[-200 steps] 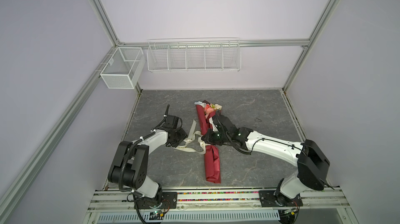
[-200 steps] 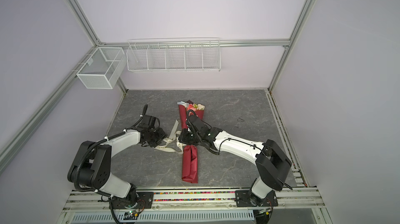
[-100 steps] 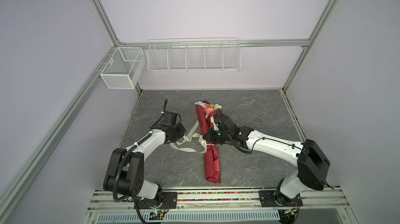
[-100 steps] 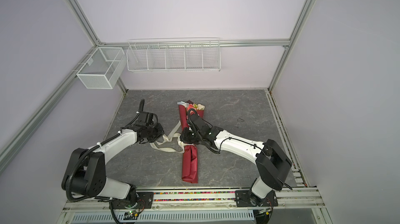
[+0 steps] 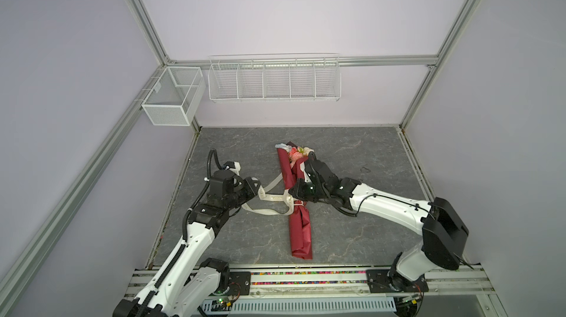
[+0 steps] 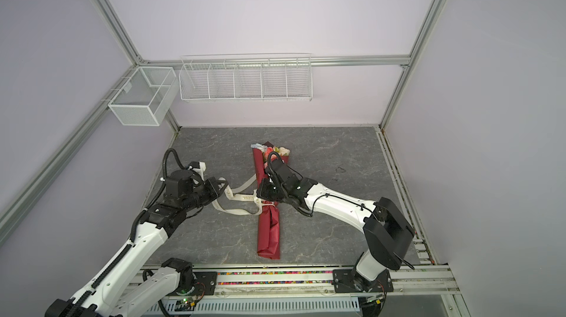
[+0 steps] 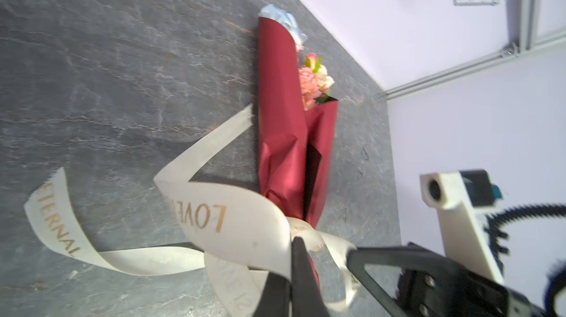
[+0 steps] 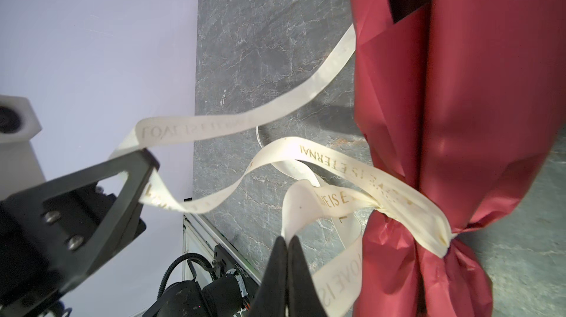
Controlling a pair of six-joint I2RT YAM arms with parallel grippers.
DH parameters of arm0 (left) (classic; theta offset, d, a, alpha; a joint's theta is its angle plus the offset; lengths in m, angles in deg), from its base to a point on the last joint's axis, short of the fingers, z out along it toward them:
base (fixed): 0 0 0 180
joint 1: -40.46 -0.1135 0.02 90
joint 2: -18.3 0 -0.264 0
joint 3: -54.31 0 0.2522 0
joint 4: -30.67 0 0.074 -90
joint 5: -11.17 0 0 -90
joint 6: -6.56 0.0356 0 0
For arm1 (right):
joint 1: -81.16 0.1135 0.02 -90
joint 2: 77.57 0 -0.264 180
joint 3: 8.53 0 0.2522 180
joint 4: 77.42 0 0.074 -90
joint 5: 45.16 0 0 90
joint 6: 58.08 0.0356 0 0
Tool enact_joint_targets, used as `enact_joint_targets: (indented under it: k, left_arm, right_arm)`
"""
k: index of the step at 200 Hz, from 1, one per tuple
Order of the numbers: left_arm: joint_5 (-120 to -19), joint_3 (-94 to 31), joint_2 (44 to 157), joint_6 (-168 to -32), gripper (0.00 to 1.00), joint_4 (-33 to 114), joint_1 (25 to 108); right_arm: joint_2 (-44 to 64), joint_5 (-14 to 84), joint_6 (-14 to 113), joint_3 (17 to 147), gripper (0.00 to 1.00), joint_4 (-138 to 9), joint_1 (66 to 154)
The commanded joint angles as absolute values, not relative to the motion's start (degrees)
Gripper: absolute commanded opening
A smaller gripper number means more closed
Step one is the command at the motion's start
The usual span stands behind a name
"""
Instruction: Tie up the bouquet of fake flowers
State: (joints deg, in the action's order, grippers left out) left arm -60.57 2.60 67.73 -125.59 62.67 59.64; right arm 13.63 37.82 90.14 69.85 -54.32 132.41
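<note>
Two grippers, one bouquet, one ribbon. The left gripper [image 5: 259,191] pinches a loop of the cream ribbon [image 5: 273,197]. The bouquet of fake flowers [image 5: 301,232] lies on the grey table [image 5: 352,153] just right of those fingers. Over its tied waist, the right gripper [image 5: 291,191] clamps another loop.

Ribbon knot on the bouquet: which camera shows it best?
The right wrist view: the ribbon knot is large and sharp there, cinched round the red paper of the bouquet. The left wrist view shows the knot blurred and partly hidden. In both top views it is only a tiny pale spot.
</note>
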Motion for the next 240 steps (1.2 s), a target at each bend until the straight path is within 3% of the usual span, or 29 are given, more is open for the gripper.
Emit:
enact_joint_targets:
  k: [1, 52, 108, 142, 168, 191, 205, 223, 240]
  left_arm:
    - [-59.3, 2.5, 63.7, -120.5, 0.0, 62.3, 63.8]
    - [-81.5, -4.3, 60.5, -105.9, 0.04, 73.5, 85.9]
    - [-80.8, -0.6, 65.6, -76.1, 0.06, 63.7, 104.5]
    - [-80.0, -2.6, 75.0, -63.0, 0.13, 63.6, 112.2]
    - [-81.4, -6.6, 81.1, -62.4, 0.26, 66.0, 113.9]
    - [-80.1, -7.7, 81.5, -66.2, 0.46, 66.7, 113.9]
    - [-81.8, -7.7, 78.9, -73.6, 0.51, 67.7, 113.9]
    - [-81.5, -4.7, 73.2, -79.7, 0.71, 66.3, 113.9]
    - [-81.9, -1.7, 67.4, -83.6, 0.72, 65.3, 113.7]
  right_arm:
    - [12.0, 38.5, 89.2, 71.0, 0.07, -53.6, 131.7]
    - [12.5, 38.0, 88.7, 71.6, 0.07, -52.9, 131.0]
    - [14.2, 32.8, 89.4, 71.0, 0.07, -55.2, 128.9]
    - [15.4, 29.1, 89.6, 70.3, 0.07, -57.0, 128.1]
    - [15.2, 28.9, 90.0, 69.3, 0.07, -57.6, 127.4]
    - [14.8, 29.4, 90.3, 68.4, 0.07, -57.8, 127.0]
    - [14.6, 29.3, 90.0, 68.4, 0.07, -57.7, 127.0]
    - [14.6, 29.0, 89.9, 68.3, 0.07, -57.4, 127.0]
    - [14.2, 28.5, 90.1, 67.9, 0.07, -57.6, 127.0]
